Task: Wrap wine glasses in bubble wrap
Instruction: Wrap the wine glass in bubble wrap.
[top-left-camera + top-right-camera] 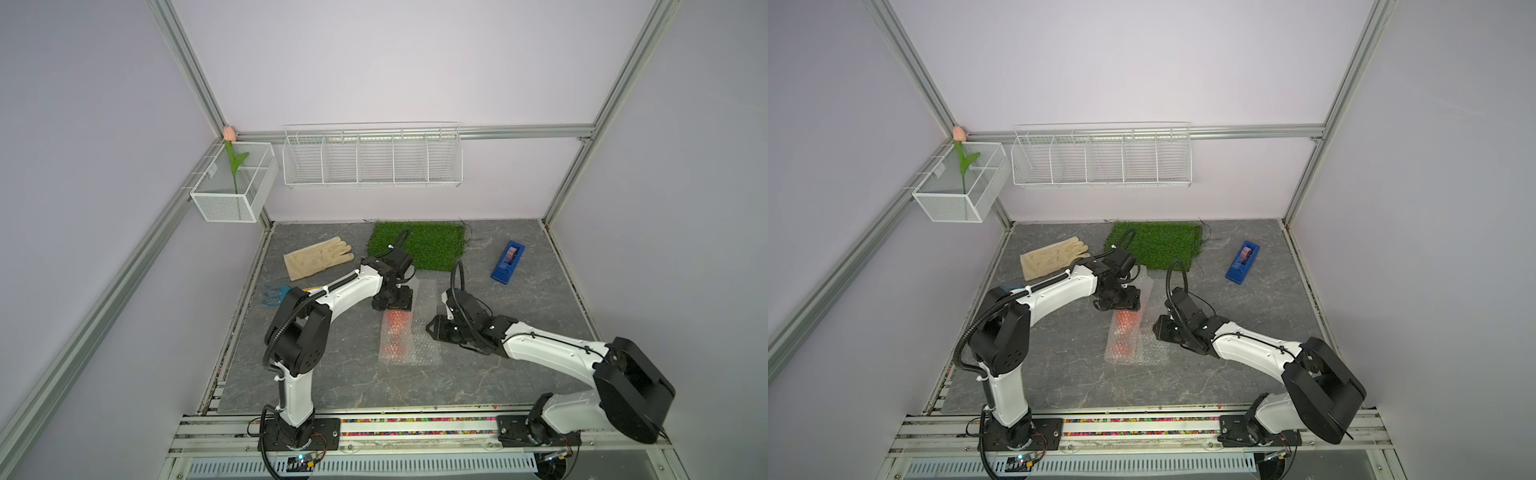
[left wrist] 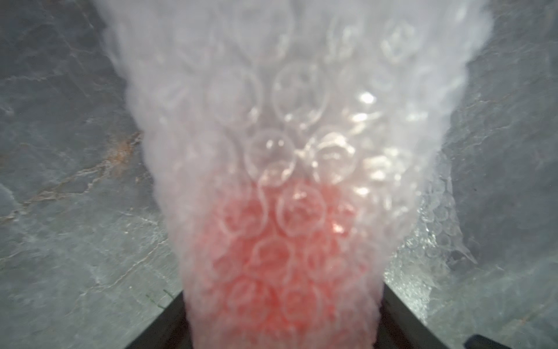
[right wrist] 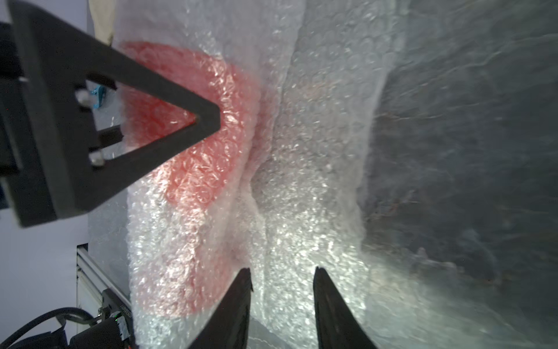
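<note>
Print on the one blue tape dispenser (image 1: 508, 262), right of the green turf mat (image 1: 419, 245), is too small to read; one glove (image 1: 318, 262) lies left of the mat. One red-orange goblet (image 1: 397, 328) — rolled in one sheet of bubble wrap (image 1: 424, 353) — lies on the mat's near side. The left gripper (image 2: 280, 315) straddles it, jaws wide — whether they grip I cannot tell; the right gripper (image 3: 282, 272) stands parted over the wrap.
</note>
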`<state>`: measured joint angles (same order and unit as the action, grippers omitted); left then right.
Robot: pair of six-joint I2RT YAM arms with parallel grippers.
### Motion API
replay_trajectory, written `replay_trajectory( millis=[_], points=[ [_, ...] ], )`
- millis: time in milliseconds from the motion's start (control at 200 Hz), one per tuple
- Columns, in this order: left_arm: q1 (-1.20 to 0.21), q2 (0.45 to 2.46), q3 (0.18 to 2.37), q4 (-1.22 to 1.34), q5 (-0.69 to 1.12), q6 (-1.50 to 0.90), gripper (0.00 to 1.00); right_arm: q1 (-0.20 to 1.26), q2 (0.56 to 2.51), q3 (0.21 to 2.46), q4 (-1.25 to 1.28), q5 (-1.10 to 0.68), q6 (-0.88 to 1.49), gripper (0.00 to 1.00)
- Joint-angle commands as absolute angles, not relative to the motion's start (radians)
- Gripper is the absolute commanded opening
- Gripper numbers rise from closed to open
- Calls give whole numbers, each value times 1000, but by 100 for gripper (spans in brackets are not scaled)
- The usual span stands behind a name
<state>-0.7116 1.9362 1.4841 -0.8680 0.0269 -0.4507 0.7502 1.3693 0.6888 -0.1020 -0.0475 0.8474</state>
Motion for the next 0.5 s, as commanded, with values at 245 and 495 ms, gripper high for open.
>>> replay_trajectory(
  millis=[245,495],
  points=[
    [-790,2139,1729,-1349,-346,-578,70,652,1364,662,-109,-93,860,38],
    [-810,2232,1853,-1473,-435,-672,70,617,1458,699,-6,-188,900,40]
  ],
)
